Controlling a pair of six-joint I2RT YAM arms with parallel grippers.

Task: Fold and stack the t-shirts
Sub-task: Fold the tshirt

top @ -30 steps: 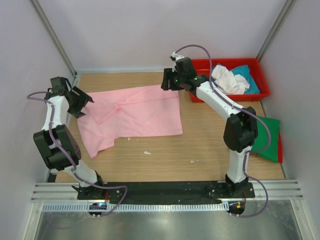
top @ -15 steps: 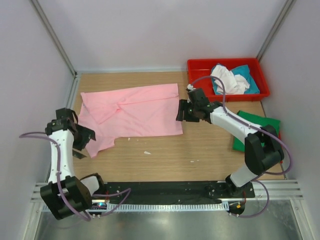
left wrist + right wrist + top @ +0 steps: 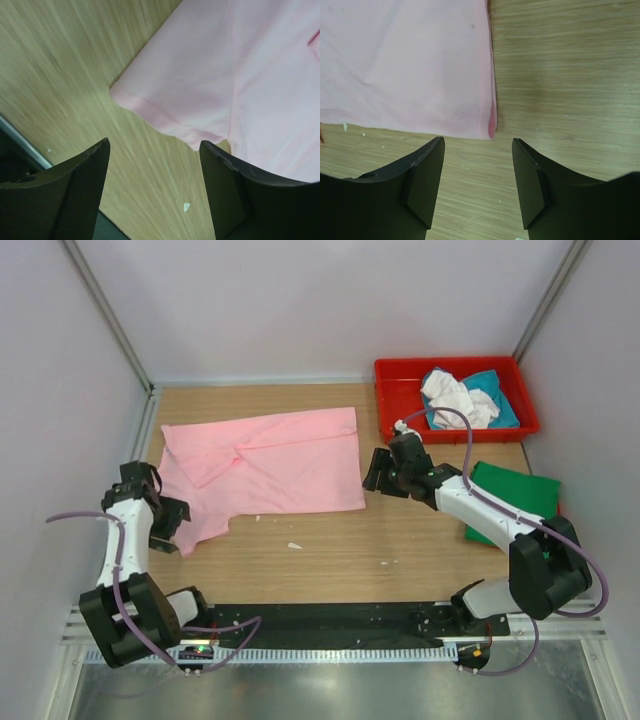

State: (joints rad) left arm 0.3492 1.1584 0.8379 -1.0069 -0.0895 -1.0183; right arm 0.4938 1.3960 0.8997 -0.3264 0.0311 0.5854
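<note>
Now the left gripper (image 3: pixel 155 145) hovers spread over the pink t-shirt (image 3: pixel 280 455) sleeve, and the right gripper (image 3: pixel 477 142) hovers spread over its hem corner.

The bench (image 3: pixel 330 550) is pale, matt wood with a fine grain. The pink shirt (image 3: pixel 280 460) is soft, smooth, matt cloth with a stitched hem. The tray (image 3: pixel 398 388) is slightly glossy red plastic. The fingers (image 3: pixel 80 200) are matt black and finely textured.
</note>
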